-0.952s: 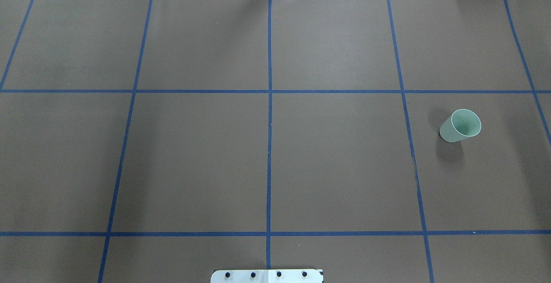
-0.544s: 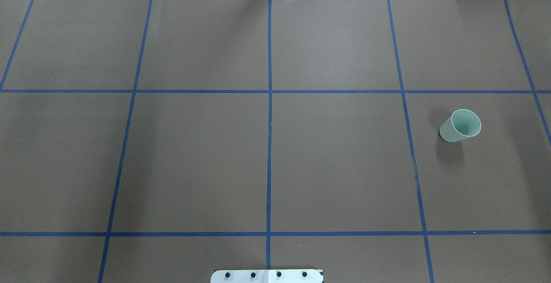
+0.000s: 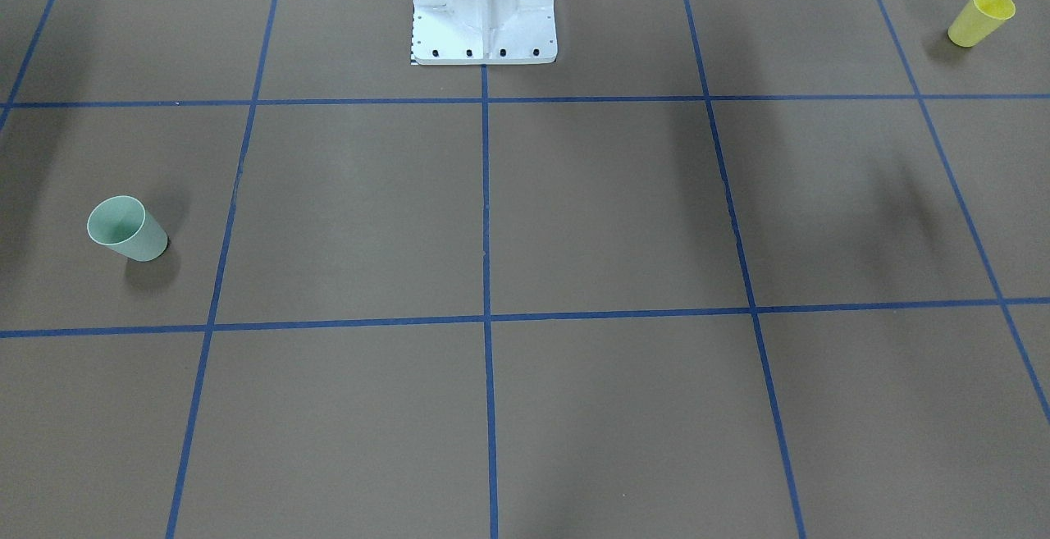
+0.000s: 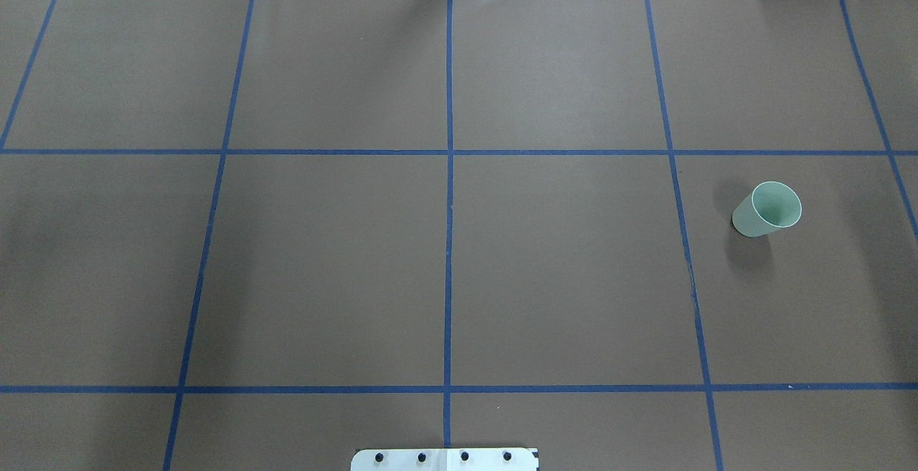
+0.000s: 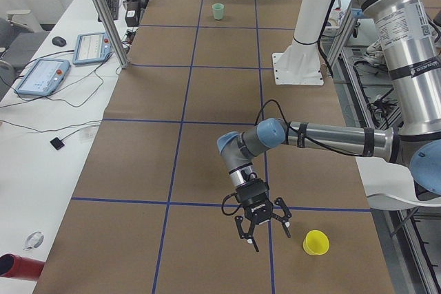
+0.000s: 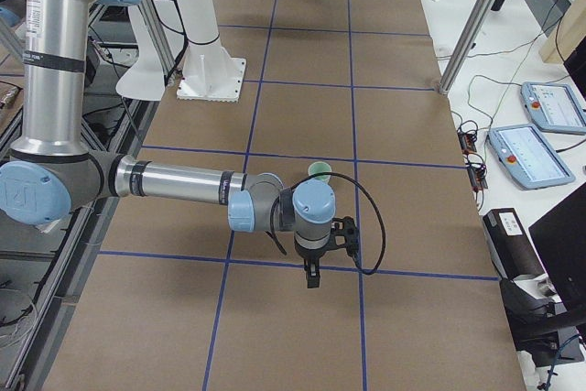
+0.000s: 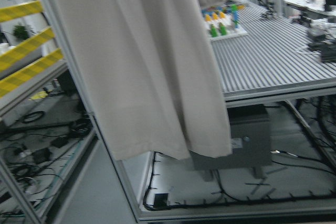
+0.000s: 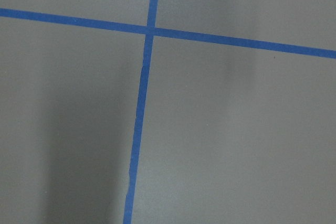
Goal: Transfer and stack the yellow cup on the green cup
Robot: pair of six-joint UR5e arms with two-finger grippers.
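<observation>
In the front-facing view the yellow cup [image 3: 980, 19] is sitting on the table [image 3: 607, 211] at upper right, the green cup [image 3: 127, 230] at middle left, and the base [image 3: 484, 14] at top centre. In the left-side view the left gripper [image 5: 262, 228] is hanging near the yellow cup, on its left.

The yellow cup [image 3: 981, 18] stood upright, mouth up, well apart from the green cup [image 4: 766, 209], likewise upright and empty.

Bright, even light from above falls on my brown desk [image 4: 559, 277], without glare. The green cup [image 4: 767, 211] casts soft shadows beside its base, and broad, faint shadows streak the desk. My left wrist view is slightly blurred; the right one looks dim.
</observation>
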